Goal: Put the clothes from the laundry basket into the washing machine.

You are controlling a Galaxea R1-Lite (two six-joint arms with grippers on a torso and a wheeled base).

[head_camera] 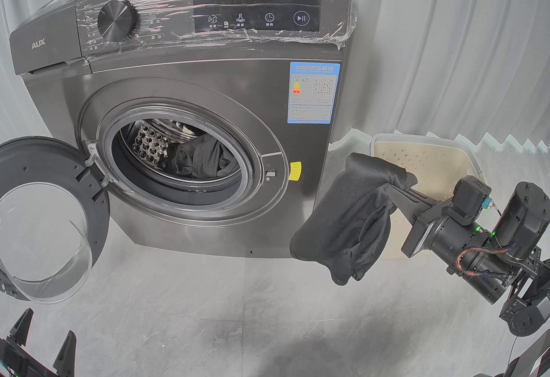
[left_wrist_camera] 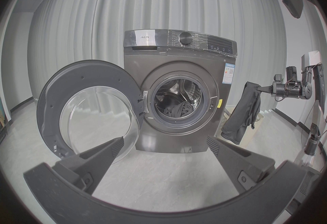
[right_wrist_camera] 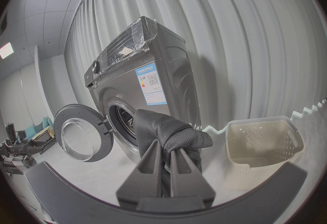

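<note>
My right fingers (right_wrist_camera: 150, 167) are clamped on a dark grey mesh-knit garment (head_camera: 349, 218), which hangs in soft folds between the perforated cream plastic laundry basket (head_camera: 435, 160) and the brushed-steel washing machine (head_camera: 229, 74), whose round door (head_camera: 51, 163) is open. My left fingers (left_wrist_camera: 98, 156) stand apart.

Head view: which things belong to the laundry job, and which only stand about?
Job: washer; door, open; drum garment; held garment, in the right gripper; basket.
Standing about: curtain; left gripper, open, holding nothing.
</note>
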